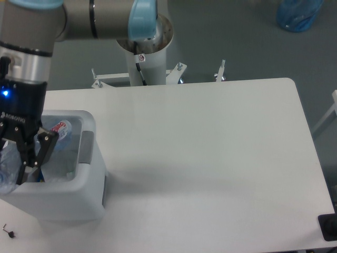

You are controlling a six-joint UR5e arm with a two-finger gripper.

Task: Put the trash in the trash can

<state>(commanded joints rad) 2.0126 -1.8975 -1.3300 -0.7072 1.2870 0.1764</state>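
Tool (18,168) on my arm hangs over the trash can's (84,184) left edge, fingers spread, gripping a clear plastic bottle; another bottle (58,130) lies inside the can.

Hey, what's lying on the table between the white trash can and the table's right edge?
Nothing: in the fixed camera view the table is bare from the trash can across to its right edge.
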